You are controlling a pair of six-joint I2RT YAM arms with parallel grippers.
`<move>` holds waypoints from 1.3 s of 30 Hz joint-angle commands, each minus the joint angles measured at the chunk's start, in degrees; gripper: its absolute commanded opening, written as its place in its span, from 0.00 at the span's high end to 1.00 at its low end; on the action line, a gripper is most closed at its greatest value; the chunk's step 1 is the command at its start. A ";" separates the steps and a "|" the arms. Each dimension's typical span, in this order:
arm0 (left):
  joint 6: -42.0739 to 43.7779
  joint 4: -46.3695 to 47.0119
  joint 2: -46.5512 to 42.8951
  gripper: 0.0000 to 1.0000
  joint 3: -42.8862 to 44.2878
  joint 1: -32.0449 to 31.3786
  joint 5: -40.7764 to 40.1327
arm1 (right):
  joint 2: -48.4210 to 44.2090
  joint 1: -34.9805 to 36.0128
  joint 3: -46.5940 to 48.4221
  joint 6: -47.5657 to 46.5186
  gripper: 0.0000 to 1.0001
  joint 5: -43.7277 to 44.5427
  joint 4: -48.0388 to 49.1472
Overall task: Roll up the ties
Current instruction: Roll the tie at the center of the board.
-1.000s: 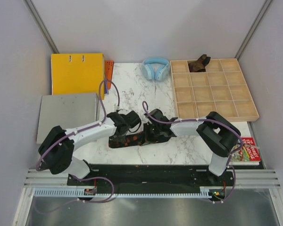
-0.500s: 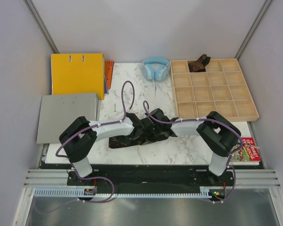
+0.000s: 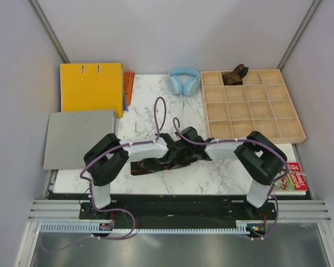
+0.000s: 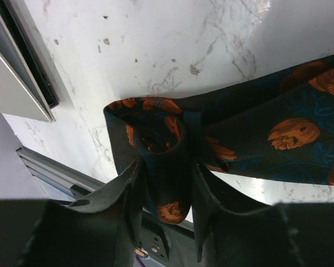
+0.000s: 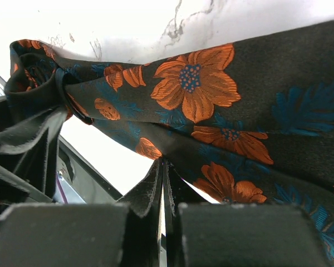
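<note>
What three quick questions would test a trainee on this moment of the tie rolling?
1. True or false: the left tool is opening around a rolled-up part of the patterned tie.
2. Which row of the wooden tray holds the brown tie? A far row; B middle row; C near row.
3. Fill in: the right tool pinches the ____.

Key: 1 true; 2 A; 3 patterned tie.
</note>
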 commanded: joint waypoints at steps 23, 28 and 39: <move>0.87 5.16 -15.35 0.19 3.65 1.29 8.71 | 5.84 -1.84 8.04 -9.72 0.97 2.85 -6.54; -2.47 5.51 -23.62 0.18 -0.91 4.44 8.80 | 9.27 -2.72 16.45 -17.19 0.96 5.83 -14.26; -8.62 12.19 -46.03 0.20 -20.58 14.38 15.13 | 15.26 -3.42 32.39 -26.43 0.95 13.75 -26.94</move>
